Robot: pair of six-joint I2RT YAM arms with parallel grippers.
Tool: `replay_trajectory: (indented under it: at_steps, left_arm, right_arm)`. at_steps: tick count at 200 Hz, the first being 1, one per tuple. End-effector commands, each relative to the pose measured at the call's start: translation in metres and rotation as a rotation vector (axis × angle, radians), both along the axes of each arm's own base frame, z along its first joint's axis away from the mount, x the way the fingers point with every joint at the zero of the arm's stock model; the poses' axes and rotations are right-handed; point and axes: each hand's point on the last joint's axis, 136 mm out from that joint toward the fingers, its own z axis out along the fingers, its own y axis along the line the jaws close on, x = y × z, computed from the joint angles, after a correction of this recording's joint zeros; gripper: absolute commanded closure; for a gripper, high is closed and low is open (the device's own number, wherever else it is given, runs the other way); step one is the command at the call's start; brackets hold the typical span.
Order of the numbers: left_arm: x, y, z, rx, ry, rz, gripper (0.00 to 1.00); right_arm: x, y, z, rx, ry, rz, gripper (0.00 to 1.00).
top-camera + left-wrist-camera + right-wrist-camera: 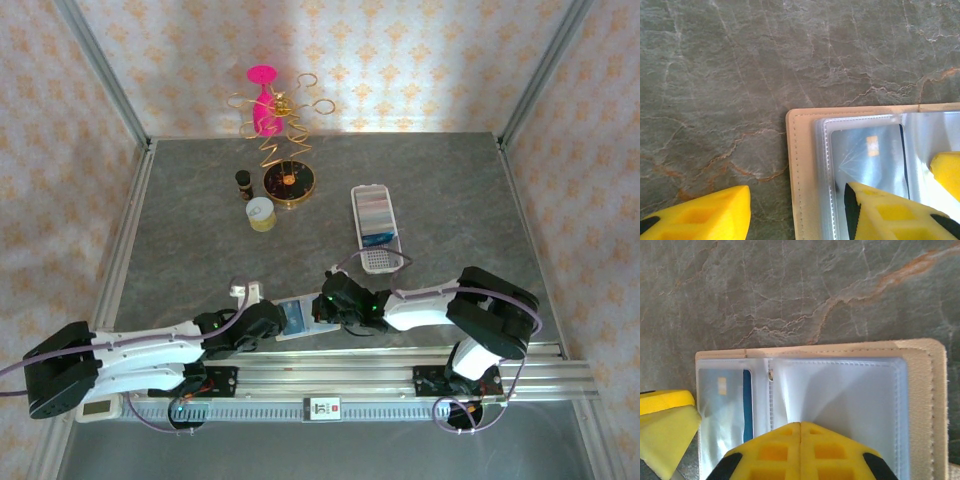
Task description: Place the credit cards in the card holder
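— Where's the card?
— In a clear sleeve of the open wallet, right under the left gripper. One finger hangs over the sleeve beside the card, the other over the bare table. Its jaws are about half apart and grip nothing.
— The tray?
— The tray is well apart, farther back on the right, with other cards in it.
— The right gripper?
— The right gripper is closed, tips together over the wallet's right half. Both arms lie low and reach inward, meeting at the wallet.

one tray, one wallet, one jar
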Motion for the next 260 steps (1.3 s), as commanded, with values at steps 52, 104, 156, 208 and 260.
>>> replay_trajectory:
  at_steps: [52, 104, 156, 208, 260]
  left_arm:
    - [-0.006, -0.06, 0.025, -0.277, 0.038, -0.122, 0.5]
    - [-0.004, -0.059, 0.034, -0.306, 0.014, -0.106, 0.51]
    - [0.001, -0.054, 0.051, -0.431, -0.064, -0.053, 0.7]
    - [0.005, -0.055, 0.048, -0.393, -0.073, -0.056, 0.84]
    - [0.006, -0.039, 0.036, -0.214, -0.045, -0.052, 1.0]
  right_arm:
    - [-0.007, -0.016, -0.021, -0.028, 0.023, -0.032, 0.96]
    - [-0.005, -0.016, -0.013, -0.011, 0.008, -0.048, 0.96]
    - [-0.003, -0.016, -0.006, 0.011, -0.003, -0.062, 0.96]
    - [-0.001, -0.011, 0.005, 0.056, -0.014, -0.063, 0.96]
    - [0.01, -0.03, 0.039, 0.008, -0.123, -0.095, 0.85]
